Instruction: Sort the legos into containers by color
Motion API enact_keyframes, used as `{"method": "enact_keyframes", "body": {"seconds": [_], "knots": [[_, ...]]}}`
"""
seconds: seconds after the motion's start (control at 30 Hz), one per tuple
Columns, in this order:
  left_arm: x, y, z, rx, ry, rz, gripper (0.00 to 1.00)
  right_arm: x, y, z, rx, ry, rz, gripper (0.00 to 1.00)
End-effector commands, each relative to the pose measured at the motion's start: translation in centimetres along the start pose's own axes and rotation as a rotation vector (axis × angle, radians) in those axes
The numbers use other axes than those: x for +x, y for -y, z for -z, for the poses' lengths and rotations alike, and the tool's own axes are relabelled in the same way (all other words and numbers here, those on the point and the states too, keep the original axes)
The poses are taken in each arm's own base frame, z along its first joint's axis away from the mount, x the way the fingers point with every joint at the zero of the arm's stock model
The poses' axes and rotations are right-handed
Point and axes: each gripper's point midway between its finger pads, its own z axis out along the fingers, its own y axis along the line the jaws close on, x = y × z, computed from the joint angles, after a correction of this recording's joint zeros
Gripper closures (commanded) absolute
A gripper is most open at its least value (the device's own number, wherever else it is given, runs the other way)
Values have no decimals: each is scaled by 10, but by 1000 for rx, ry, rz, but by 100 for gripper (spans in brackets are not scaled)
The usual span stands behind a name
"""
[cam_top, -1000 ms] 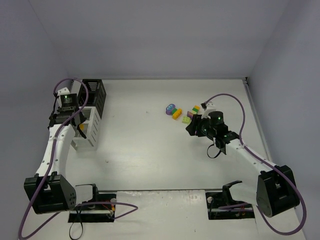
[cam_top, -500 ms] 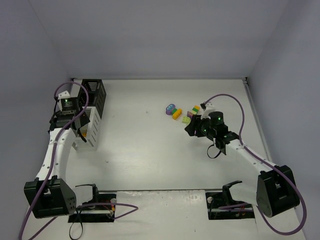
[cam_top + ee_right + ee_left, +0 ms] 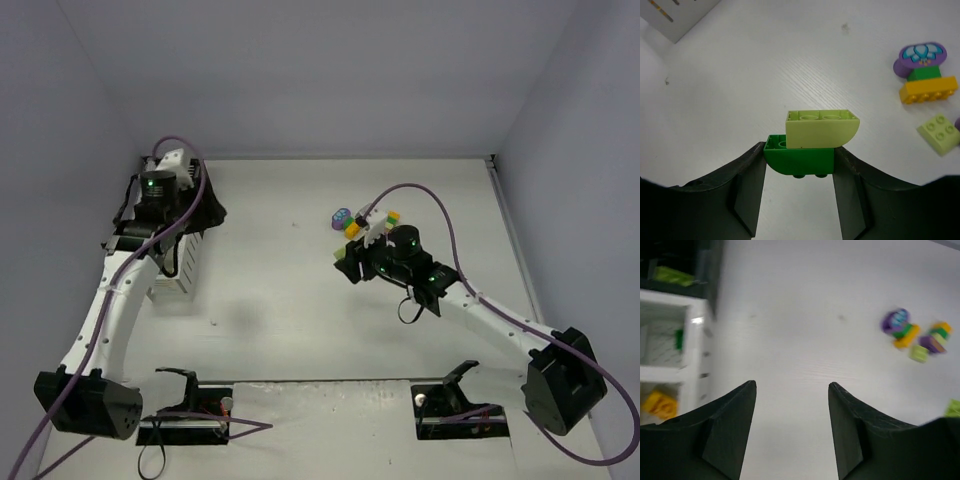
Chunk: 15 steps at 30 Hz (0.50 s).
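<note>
My right gripper (image 3: 799, 160) is shut on a dark green lego (image 3: 799, 156) that has a light green lego (image 3: 822, 129) stuck on top of it, held above the bare table. In the top view this gripper (image 3: 350, 262) hangs just below the loose legos (image 3: 352, 221): purple (image 3: 921, 56), yellow-orange (image 3: 927, 90), light green (image 3: 939, 132). My left gripper (image 3: 792, 385) is open with nothing between its fingers, and it hovers by the containers (image 3: 177, 270). The black bin (image 3: 712, 270) holds a light green brick (image 3: 671, 274). One white bin (image 3: 670, 307) holds a dark green piece (image 3: 678, 338), the other a yellow brick (image 3: 660, 405).
The bins stand in a row at the table's far left, close to the left wall. A purple cable (image 3: 420, 195) loops over the right arm. The arm bases and their mounts (image 3: 190, 410) line the near edge.
The left gripper has opened and swung from over the white bins back and right, to the black bin. The right arm has carried its two green bricks leftward.
</note>
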Motion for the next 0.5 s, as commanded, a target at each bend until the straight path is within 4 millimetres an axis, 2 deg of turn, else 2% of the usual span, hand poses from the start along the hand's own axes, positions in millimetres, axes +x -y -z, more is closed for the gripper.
{"method": "enact_keyframes", "body": {"seconds": [0.0,0.07,0.13,0.17,0.2,0.27,0.3,0.33,0.37,0.47], "knots": [[-8,84,15,304,-26,-82,47,-56,-16,-8,-56,160,174,99],[0,121,20,433,-79,-123,47,-64,-26,-13,-83,181,235,99],[9,141,16,502,-123,-143,47,-70,-36,-17,-112,187,272,98],[6,152,17,535,-116,-151,47,-73,-38,-19,-120,187,283,98],[16,163,10,561,-156,-162,47,-78,-42,-24,-132,191,306,97],[23,183,13,640,-202,-162,47,-76,-45,-33,-145,174,324,97],[32,193,12,677,-234,-163,47,-81,-47,-35,-149,182,342,96],[37,202,17,728,-260,-142,47,-81,-52,-37,-160,178,353,96],[39,206,14,756,-253,-133,46,-77,-54,-42,-170,166,360,96],[46,213,17,809,-264,-109,46,-75,-64,-48,-207,161,394,95]]}}
